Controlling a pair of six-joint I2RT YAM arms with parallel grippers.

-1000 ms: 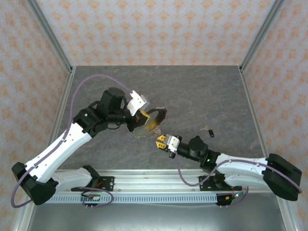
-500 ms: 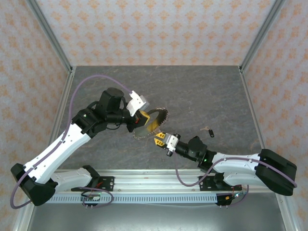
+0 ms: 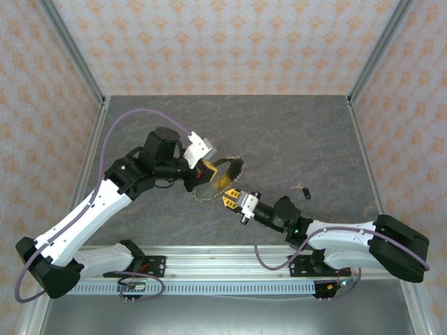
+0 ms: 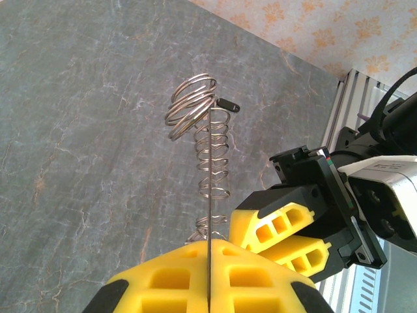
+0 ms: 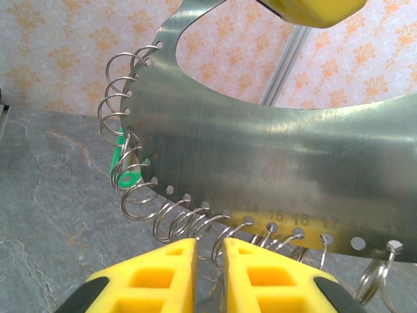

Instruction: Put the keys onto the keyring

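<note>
My left gripper (image 3: 204, 171) is shut on the keyring (image 3: 223, 178), a thin curved metal plate with wire rings through holes along its edge. In the left wrist view the plate (image 4: 209, 195) stands edge-on between the yellow fingers (image 4: 260, 277). My right gripper (image 3: 228, 200) sits just under the plate's ringed edge (image 5: 195, 215), fingers a narrow gap apart, with one wire ring reaching into that gap. A green key head (image 5: 124, 166) shows behind the rings. Two tiny keys (image 3: 302, 188) lie on the table to the right.
The table is grey stone-patterned (image 3: 293, 132), with metal frame posts (image 3: 367, 70) at the back corners and patterned walls around. The rail (image 3: 230, 255) carrying both arm bases runs along the near edge. A purple cable (image 3: 119, 125) loops off the left arm.
My right gripper has moved up and left, closing in on the lower edge of the ringed plate. The left arm and the plate have held still.
</note>
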